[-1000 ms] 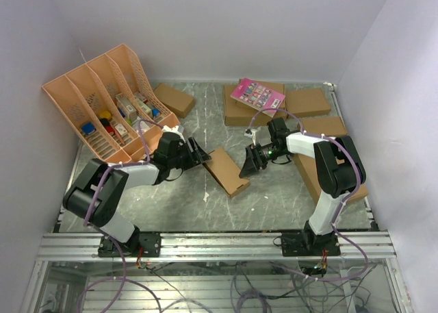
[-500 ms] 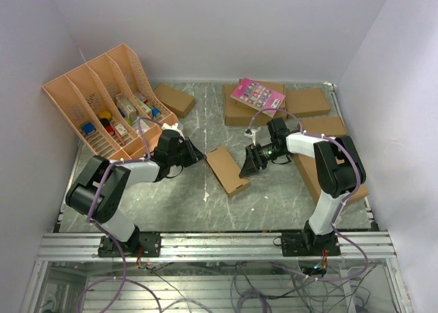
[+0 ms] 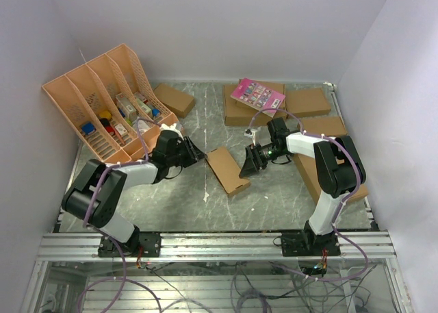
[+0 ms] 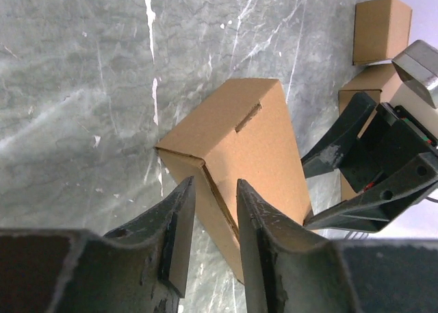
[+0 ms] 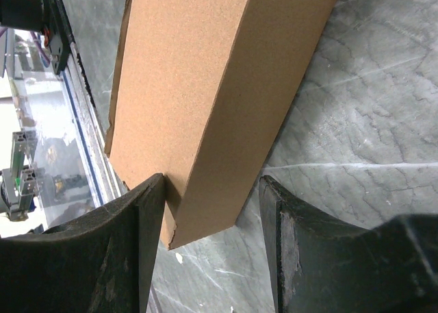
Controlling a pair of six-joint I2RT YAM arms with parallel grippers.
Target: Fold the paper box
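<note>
The grey counter (image 3: 274,196) carries the paper box (image 3: 228,169) near its middle, lying flat in a long shape. The right end effector (image 3: 245,168) stands wide around one end, likely to stop it sliding. The left end effector (image 3: 200,155) is narrow at the other end's flap; I cannot tell if it pinches.

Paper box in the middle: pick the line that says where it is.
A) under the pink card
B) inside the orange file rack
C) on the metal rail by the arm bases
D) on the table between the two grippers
D: in the top view the paper box lies on the table, with the left gripper on one side of it and the right gripper on the other.
</note>
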